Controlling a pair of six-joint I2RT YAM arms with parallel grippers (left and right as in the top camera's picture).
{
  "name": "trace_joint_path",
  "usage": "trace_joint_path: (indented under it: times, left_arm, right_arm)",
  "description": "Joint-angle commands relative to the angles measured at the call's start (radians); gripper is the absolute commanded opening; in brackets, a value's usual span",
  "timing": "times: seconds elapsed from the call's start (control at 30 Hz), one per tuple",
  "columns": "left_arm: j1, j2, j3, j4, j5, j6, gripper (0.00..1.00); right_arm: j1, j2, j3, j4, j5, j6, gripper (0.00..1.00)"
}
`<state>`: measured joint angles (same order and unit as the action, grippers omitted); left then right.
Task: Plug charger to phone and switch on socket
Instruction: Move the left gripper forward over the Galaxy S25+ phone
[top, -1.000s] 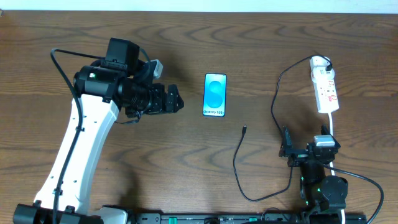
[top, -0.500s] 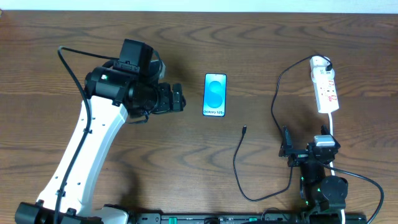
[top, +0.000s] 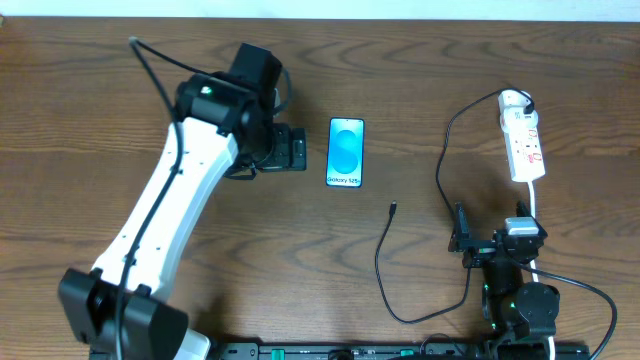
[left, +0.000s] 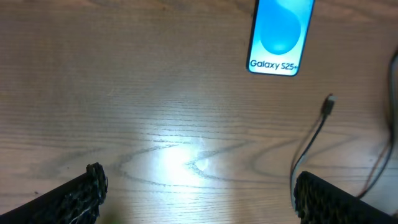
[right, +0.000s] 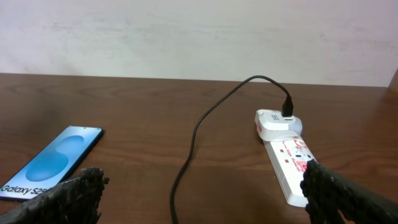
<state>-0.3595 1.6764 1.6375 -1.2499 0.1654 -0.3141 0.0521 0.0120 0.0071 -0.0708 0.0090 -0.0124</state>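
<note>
The phone (top: 345, 151) lies flat mid-table with its blue screen up; it also shows in the left wrist view (left: 281, 34) and the right wrist view (right: 53, 162). The charger's small black plug (top: 393, 209) lies free on the wood to the phone's lower right, and its thin cable (top: 440, 180) loops back to the socket (top: 525, 145) at the far right. My left gripper (top: 293, 150) is open and empty just left of the phone; its fingers (left: 199, 202) are wide apart over bare wood. My right gripper (top: 497, 243) is open and empty (right: 202, 199), below the socket (right: 287, 158).
A thick white cord (top: 535, 205) runs from the socket's near end past the right arm's base. The black cable's loop (top: 400, 312) lies near the front edge. A pale wall (right: 199, 37) stands behind the table's far edge.
My left arm has swung right and towards the back, bringing its open gripper close to the phone's left side. The right arm, phone, cable and socket have not moved.
</note>
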Motion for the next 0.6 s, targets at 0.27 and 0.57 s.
trace_joint_path:
  times: [0.27,0.57]
  left_arm:
    - [-0.005,0.016,0.016,0.012,-0.028,0.005,0.98]
    - [-0.005,0.016,0.016,0.022,-0.028,0.005,0.98]
  right_arm:
    - [0.007,-0.005,-0.002,-0.004,0.008,-0.011,0.99]
    - [0.007,-0.005,-0.002,-0.004,0.008,-0.011,0.99]
